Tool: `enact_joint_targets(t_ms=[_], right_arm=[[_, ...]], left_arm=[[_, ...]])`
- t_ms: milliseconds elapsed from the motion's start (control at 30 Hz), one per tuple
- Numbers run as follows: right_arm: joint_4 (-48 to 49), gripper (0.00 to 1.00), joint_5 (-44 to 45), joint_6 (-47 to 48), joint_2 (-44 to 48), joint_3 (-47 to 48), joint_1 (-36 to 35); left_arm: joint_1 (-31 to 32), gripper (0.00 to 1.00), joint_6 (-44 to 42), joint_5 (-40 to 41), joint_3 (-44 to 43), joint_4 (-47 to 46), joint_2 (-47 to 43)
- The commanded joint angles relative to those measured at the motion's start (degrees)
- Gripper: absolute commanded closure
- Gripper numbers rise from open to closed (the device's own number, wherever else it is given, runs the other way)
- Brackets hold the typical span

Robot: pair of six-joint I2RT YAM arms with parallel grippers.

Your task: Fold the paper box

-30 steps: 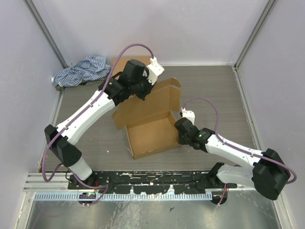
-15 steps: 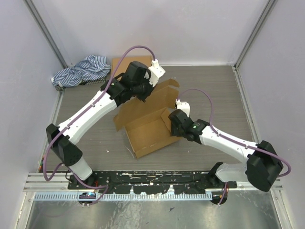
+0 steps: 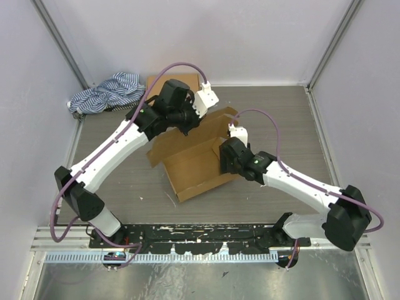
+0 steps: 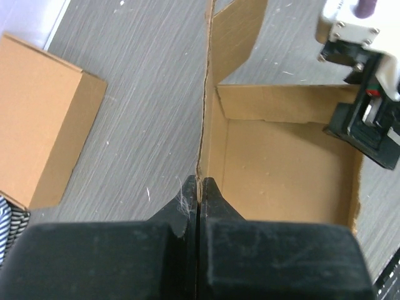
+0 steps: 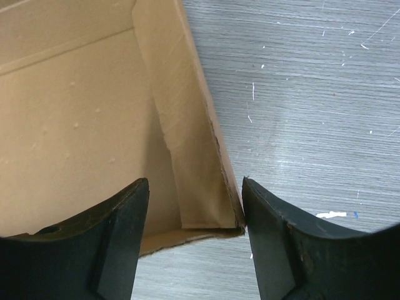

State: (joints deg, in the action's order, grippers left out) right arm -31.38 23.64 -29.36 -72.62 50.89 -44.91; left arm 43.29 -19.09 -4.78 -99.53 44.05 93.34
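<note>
Shows the paper box (image 3: pixel 197 169) open-topped in the middle of the grey table (image 3: pixel 281 119), with its tall lid panel (image 3: pixel 175 147) standing along the far-left side. Pinches the top edge of that panel in the left gripper (image 4: pixel 198 184), fingers pressed fully together with nothing but the single cardboard sheet between them. Appears to serve as an anchor: holds the panel upright and out of the cavity, and stops so light a box from skating across the tabletop under a push from the other side. Sets the right gripper (image 5: pixel 194 184) astride the right wall (image 5: pixel 187 144) close to one of its corners, spread wide and clasping nothing, with one finger (image 5: pixel 94 250) over the box floor and the other (image 5: pixel 294 250) outside over the table. Looks placed to close on the wall or to press its doubled inner flap flat against the side, though cannot be told which from here. Puts the fold at roughly midway: side walls up, lid not yet down. Leaves a second, closed cardboard box (image 3: pixel 172 81) and a striped blue-and-white cloth (image 3: pixel 103 92) at the far-left edge of the table, well apart from the work and touched by neither arm. Calls for care at the pinch, given the thin, fraying edge of the panel
</note>
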Motion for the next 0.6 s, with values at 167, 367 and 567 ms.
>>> enact_joint_targets(t_ms=[167, 367, 567], right_arm=[[-5.1, 0.11, -2.5, -0.1, 8.2, -1.7, -0.4], [-4.8, 0.12, -2.5, 0.1, 9.8, -3.7, -0.4], [-0.3, 0.22, -4.8, 1.6, 8.6, -5.1, -0.5]], left_arm=[[-0.1, 1.00, -6.1, -12.2, 5.8, -2.1, -10.2], [-0.6, 1.00, -7.8, -20.1, 4.3, 3.7, -10.0], [-0.7, 1.00, -7.0, -24.2, 1.8, 8.6, -7.0]])
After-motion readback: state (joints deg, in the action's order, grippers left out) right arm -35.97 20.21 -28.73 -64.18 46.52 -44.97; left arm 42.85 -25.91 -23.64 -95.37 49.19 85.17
